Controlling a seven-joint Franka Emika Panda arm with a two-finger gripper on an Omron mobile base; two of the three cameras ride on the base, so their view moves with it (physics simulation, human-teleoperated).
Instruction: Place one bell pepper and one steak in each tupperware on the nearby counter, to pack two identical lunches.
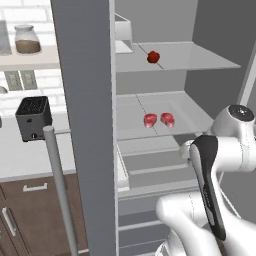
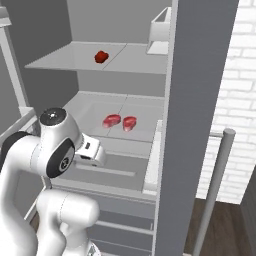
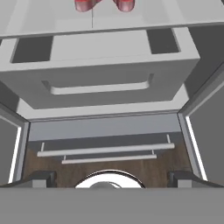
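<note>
End effector with jaws spread fully apart, nothing between them; dark fingertips at the lower corners of the hand view, aimed into the open fridge. Positioned low, facing the grey drawer front, with wood floor beneath.

Above and beyond the end effector: two steaks side by side, just apart, lying flat on the middle fridge shelf; second steak to the right of the first in the left base view. Same pair seen in the right base view and at the top edge of the hand view, cropped.

Higher still: one bell pepper alone on the upper shelf, well apart from the steaks; also seen from the right.

Far left of the end effector, past the open fridge door: counter carrying a dark toaster; jar on a wall shelf above it.
</note>
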